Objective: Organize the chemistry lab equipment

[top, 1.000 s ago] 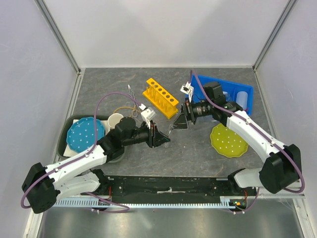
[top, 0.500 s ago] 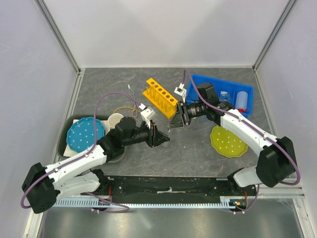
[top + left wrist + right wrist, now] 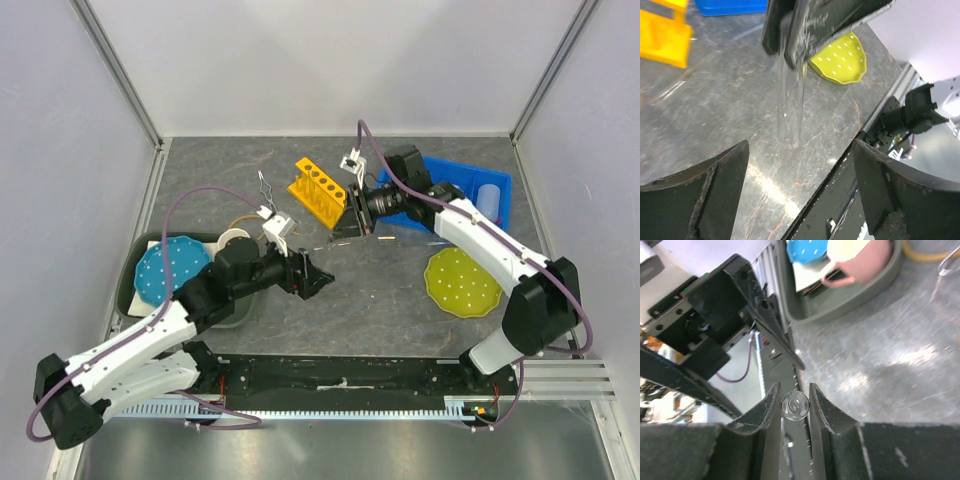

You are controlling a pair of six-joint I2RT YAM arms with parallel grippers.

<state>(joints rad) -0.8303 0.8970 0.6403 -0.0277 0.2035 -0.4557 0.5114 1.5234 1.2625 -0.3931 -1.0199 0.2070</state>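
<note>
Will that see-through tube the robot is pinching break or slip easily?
It looks like thin glass, so the tube probably breaks if squeezed hard or dropped. It's smooth and round in the right gripper, so it might slip, and would likely roll if laid down.

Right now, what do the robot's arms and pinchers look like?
Both the left arm and right arm have white shells with chunky black joints, and a thin purple cable loops along each. The left gripper and right gripper have flat, scuffed black fingers.
</note>
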